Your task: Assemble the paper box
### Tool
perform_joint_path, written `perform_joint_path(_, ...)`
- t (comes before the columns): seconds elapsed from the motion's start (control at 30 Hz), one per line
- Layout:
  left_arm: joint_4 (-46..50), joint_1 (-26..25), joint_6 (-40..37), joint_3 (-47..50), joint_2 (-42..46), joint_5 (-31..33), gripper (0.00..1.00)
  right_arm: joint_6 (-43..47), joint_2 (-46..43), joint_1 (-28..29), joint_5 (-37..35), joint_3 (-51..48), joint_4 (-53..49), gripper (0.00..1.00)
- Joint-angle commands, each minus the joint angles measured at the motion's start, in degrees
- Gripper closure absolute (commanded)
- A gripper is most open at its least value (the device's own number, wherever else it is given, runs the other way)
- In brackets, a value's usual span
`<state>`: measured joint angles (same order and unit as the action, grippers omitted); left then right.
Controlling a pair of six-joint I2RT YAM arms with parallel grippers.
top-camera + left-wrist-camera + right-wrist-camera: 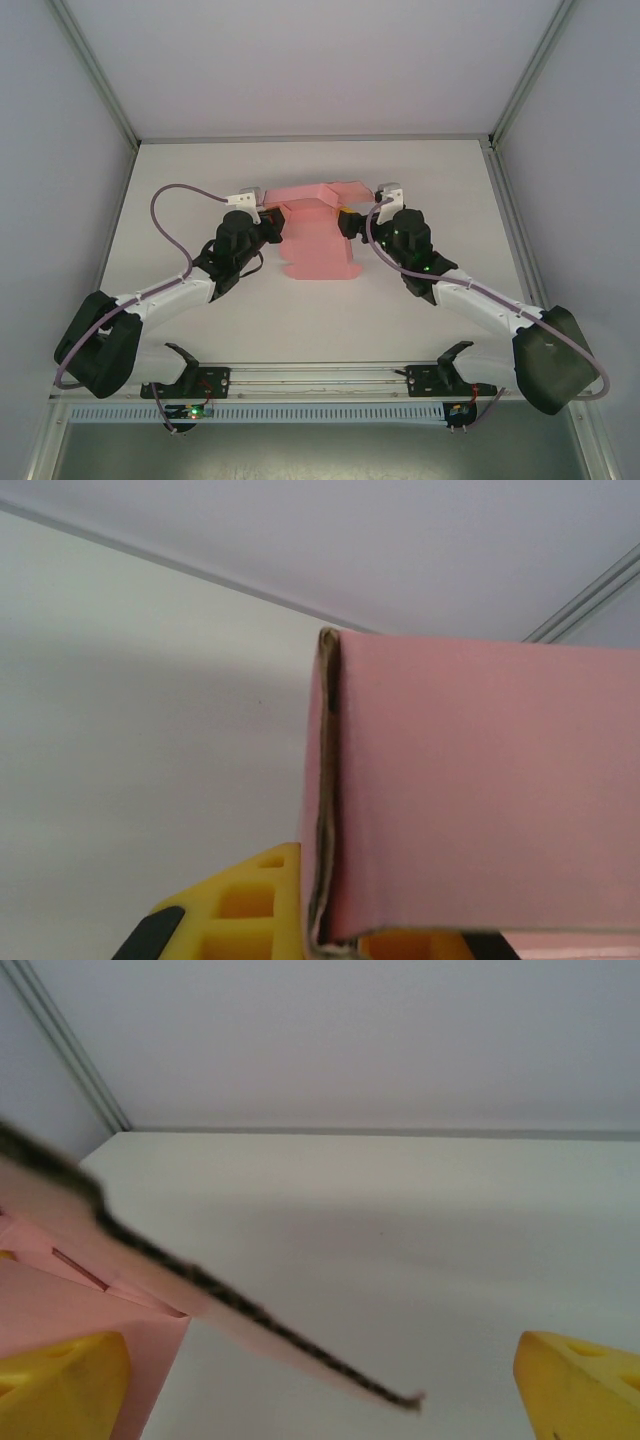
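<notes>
table [330, 330]: white, matte | walls [300, 60]: pale grey | corner rails [95, 75]: aluminium | light: soft, even

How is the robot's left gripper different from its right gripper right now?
The left gripper is shut, pinching the paper box; the right gripper is wide open, clamping nothing. From above, the left gripper sits at the left end of the paper box and the right gripper at its right end. Both have yellow fingers.
</notes>
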<state>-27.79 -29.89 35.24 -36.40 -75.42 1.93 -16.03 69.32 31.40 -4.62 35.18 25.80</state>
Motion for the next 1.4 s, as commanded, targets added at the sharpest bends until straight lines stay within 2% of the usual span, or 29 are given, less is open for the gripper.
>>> perform_joint_path(0.0,-3.8,-0.7,2.0,-0.7,0.4,-1.5,1.0,2.6,-1.1,0.5,-3.6,-0.7,-1.2,0.02)
perform_joint_path(0.2,-0.2,-0.5,-2.4,0.6,0.8,2.2,1.0,3.6,-13.8,-2.7,-1.5,-3.3,-10.1,0.02)
perform_joint_path(0.37,3.3,0.4,-6.4,1.2,2.1,0.1,1.0,4.2,-27.1,-10.5,5.5,-5.0,-22.3,0.02)
perform_joint_path(0.5,3.3,0.9,-7.8,1.6,2.5,-4.4,1.0,8.5,-31.9,-16.8,8.1,-2.3,-29.9,0.02)
perform_joint_path(0.57,2.8,1.0,-8.1,1.6,2.2,-6.9,1.0,11.1,-31.0,-19.6,12.4,0.4,-31.6,0.06)
perform_joint_path(0.73,2.5,1.0,-9.1,1.3,1.7,-9.8,1.0,17.6,-20.8,-21.8,33.3,8.6,-33.1,0.15)
perform_joint_path(0.83,2.8,0.9,-9.4,1.4,2.0,-9.6,1.0,21.2,-13.8,-21.8,44.0,12.9,-35.1,0.27)
perform_joint_path(0.97,3.6,1.0,-9.9,1.2,2.8,-9.5,1.0,26.0,-7.6,-21.0,53.7,15.7,-37.3,0.46)
perform_joint_path(1.07,4.0,1.0,-10.1,1.1,3.0,-8.7,1.0,29.4,-5.2,-17.9,55.9,16.6,-38.5,0.53)
perform_joint_path(1.17,3.9,1.0,-9.5,0.8,2.9,-7.8,1.0,32.9,-3.5,-14.0,55.5,17.4,-40.6,0.53)
perform_joint_path(1.37,3.9,1.0,-9.1,-0.2,1.6,-8.6,1.0,31.0,-0.5,-7.7,47.4,17.9,-37.2,0.51)
